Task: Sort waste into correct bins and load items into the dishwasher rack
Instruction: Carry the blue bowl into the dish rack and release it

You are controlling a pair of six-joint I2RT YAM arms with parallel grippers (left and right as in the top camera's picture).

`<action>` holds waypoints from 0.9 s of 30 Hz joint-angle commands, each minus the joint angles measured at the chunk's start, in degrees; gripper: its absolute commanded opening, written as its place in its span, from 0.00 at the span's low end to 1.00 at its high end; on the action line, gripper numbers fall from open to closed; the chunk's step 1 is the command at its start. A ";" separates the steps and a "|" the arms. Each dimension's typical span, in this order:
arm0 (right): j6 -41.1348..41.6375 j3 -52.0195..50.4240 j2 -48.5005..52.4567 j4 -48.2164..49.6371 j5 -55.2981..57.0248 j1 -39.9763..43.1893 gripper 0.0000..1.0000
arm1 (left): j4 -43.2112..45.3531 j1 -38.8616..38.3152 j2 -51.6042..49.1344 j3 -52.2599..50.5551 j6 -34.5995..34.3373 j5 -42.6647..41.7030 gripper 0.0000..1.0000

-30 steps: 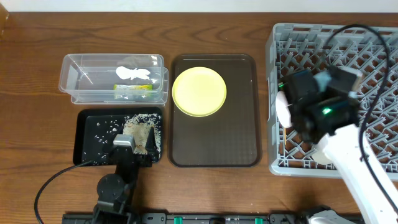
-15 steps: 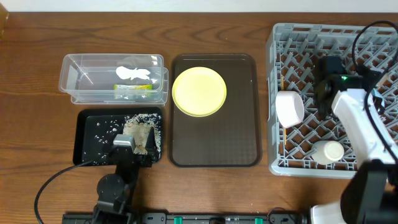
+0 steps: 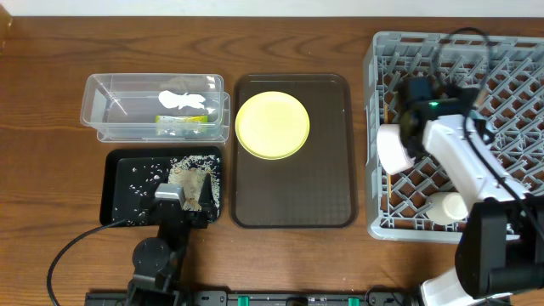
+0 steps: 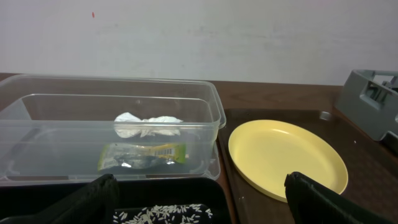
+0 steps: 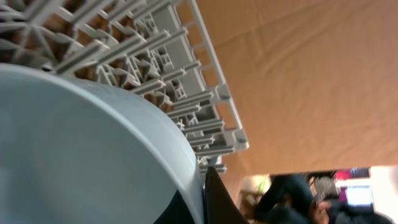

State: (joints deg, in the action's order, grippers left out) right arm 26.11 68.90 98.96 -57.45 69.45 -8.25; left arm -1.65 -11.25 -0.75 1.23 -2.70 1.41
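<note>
Right gripper [image 3: 405, 129]: over the middle of the grey dishwasher rack [image 3: 518, 93], fingers set either side of the rim of a pale bluish-white bowl [image 3: 394, 148] held on edge above the pegs. Clamped.

Cream-white bowl [image 3: 450, 206]: seated at the rack's 6 o'clock edge.

Left gripper [image 4: 200, 186]: jaws spread wide, holding nothing, poised over the 6 o'clock edge of the black tray [image 3: 123, 200]. Rice scraps [image 3: 202, 163] strewn in that tray.

Clear tub [image 3: 102, 110]: at the tray's 12 o'clock, containing crumpled white paper [image 4: 147, 125] and printed wrapper [image 4: 144, 155].

Yellow plate [image 3: 272, 125]: lying flat toward 12 o'clock on the brown serving tray [image 3: 293, 200], between bins and rack.
</note>
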 commanded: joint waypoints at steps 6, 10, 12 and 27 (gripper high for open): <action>-2.84 0.31 2.34 -0.37 2.34 -4.20 0.04 | -2.40 0.35 0.04 -1.01 0.74 0.52 0.88; -3.67 0.61 2.16 -0.17 7.06 -5.77 0.01 | -2.40 0.35 0.04 -1.01 0.74 0.52 0.88; -3.45 1.27 1.97 0.57 6.62 -6.40 0.01 | -2.40 0.35 0.04 -1.01 0.74 0.50 0.88; -30.36 1.88 1.99 39.15 2.89 -2.78 0.01 | -2.40 0.35 0.04 -1.01 0.74 0.50 0.88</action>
State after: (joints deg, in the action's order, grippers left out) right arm 3.97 70.08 100.77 -21.71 74.32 -11.94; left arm -1.65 -11.25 -0.75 1.23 -2.72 1.39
